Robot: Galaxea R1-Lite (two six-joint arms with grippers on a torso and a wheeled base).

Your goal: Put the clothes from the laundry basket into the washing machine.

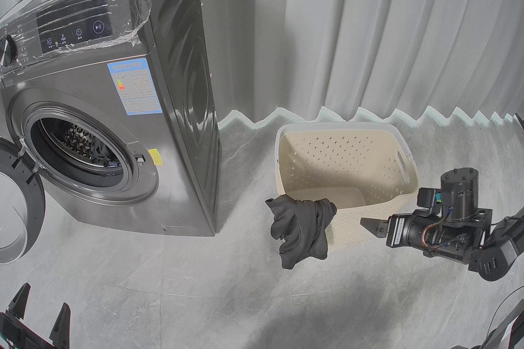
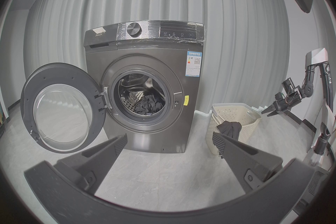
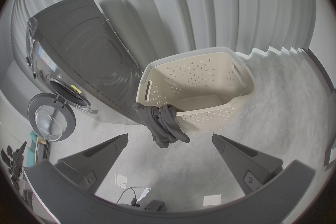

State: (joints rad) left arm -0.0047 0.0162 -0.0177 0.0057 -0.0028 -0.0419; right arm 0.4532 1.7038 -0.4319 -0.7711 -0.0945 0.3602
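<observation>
One washing machine [image 1: 109,110] is seen with its door [image 1: 13,203] swung wide and dark clothes [image 2: 147,104] lying in the drum. Beside it on the floor, a single dark garment [image 1: 300,230] is draped over the front rim of the cream laundry basket [image 1: 349,159], hanging outside. It is judged light, limp and unslippery; the bunched folds at the rim are best pinched. The right pincer [image 1: 375,227] is held spread and empty near the basket, apart from the garment; the left pincer [image 1: 45,298] is likewise spread, holding nothing.
</observation>
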